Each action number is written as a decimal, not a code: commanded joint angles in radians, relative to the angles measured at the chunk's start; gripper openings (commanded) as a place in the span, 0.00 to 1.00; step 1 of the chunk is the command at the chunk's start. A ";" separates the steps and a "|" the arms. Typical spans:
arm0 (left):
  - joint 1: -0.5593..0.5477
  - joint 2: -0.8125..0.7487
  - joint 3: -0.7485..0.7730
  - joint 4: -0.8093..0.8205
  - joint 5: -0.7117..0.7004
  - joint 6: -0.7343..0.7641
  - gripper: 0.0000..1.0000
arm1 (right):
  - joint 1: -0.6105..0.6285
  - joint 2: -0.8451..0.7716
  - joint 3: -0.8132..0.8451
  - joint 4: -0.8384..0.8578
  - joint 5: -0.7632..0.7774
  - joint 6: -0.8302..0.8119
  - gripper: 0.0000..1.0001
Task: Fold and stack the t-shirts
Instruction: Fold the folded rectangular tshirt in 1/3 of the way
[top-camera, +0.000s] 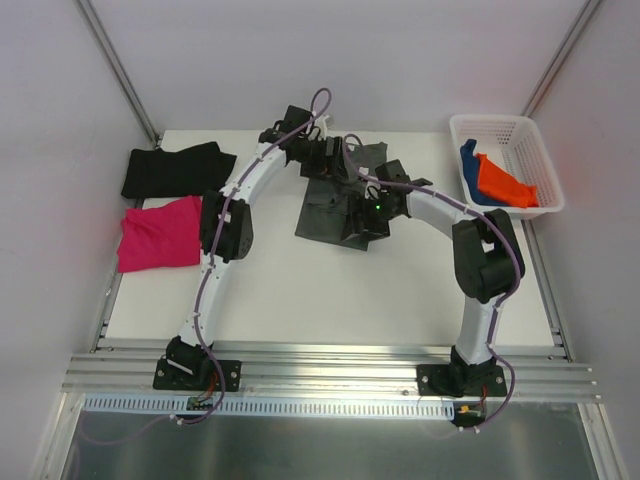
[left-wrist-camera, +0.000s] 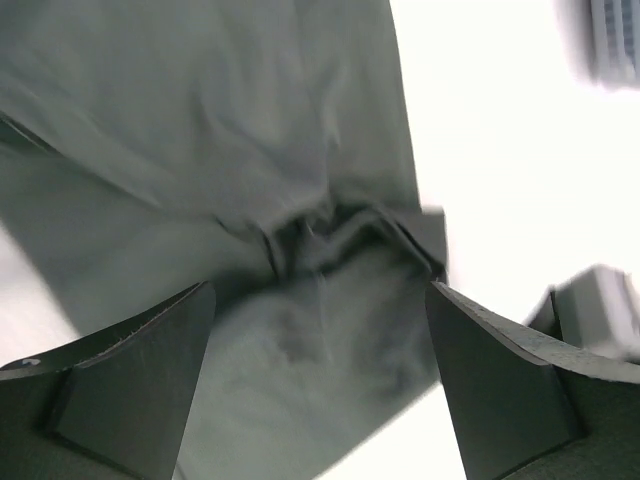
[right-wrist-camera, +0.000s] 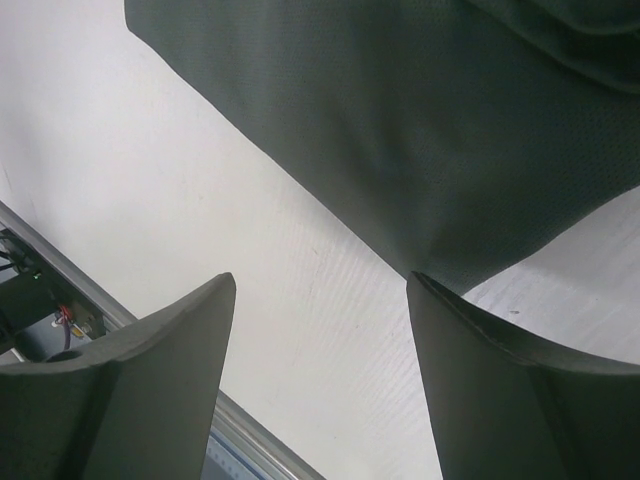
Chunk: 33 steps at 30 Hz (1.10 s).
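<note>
1. Broadly, the white bench carries every piece of cloth, and its smooth top should let fabric slide rather than catch.
2. The dark grey t-shirt lies rumpled and partly doubled over at the middle back of the bench, between the two arms. It looks light and limp, so any unsupported part will probably sag and trail. A pinch at a hem or corner, through all layers, seems safer than a grab in the middle of a panel.
3. The white lattice basket stands at the back right and holds the orange t-shirt and the blue t-shirt, loosely bundled together. Both would likely come out crumpled and need spreading.
4. The black t-shirt lies at the back left.
5. The magenta t-shirt sits just in front of the black one, lying fairly flat.
6. The left gripper has its fingers spread wide and holding nothing, poised over a bunched crease of the grey cloth.
7. The right gripper also has its fingers wide and empty, above a corner of the shirt where it meets bare bench. That corner looks like a fair place to take hold.
</note>
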 joint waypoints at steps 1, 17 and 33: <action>0.015 0.034 0.075 0.096 -0.103 0.047 0.87 | 0.010 -0.075 -0.010 0.001 0.013 -0.016 0.73; 0.038 -0.234 -0.391 0.062 0.084 -0.046 0.85 | -0.032 -0.247 0.148 -0.081 0.128 -0.165 0.76; 0.026 -0.438 -0.589 0.013 0.033 -0.029 0.86 | -0.057 -0.286 0.014 -0.003 0.048 -0.087 0.76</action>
